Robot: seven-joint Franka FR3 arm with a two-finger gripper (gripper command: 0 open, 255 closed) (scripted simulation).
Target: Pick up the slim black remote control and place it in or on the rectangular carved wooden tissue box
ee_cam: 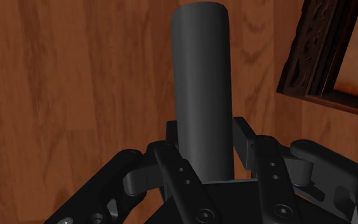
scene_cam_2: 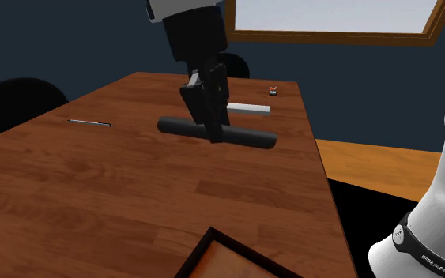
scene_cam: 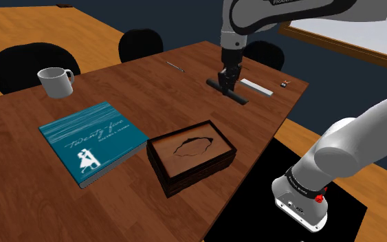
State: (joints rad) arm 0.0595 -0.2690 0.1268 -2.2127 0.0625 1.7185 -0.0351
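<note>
Worktop: reddish-brown wood grain. Items are listed across the shoulder view from left to right, each placed from the tissue box.

1. Mug: white, upright, handle showing. Well apart from the tissue box, beyond it and far to its left.
2. Book: teal cover with white script, lying flat. Just beside the tissue box, on its left.
3. Tissue box: dark carved wood, rectangular, with a ragged oval slot in its lid. Landmark item, at the near edge of the worktop. One corner shows in the wrist view.
4. Pen: thin, lying flat. Well beyond the tissue box, towards the far edge.
5. Remote control: slim, black, rounded ends. Beyond the tissue box and a little to its right, well apart from it. Whether it touches the worktop or sits just above it cannot be told.
6. Pincer: all black, pointing down, pinching the remote control across its middle, one finger on each long side.
7. Bar: flat, white. Farther from the tissue box than the remote control.
8. Small dark item: farthest to the right of the tissue box, near the worktop's far corner.
</note>
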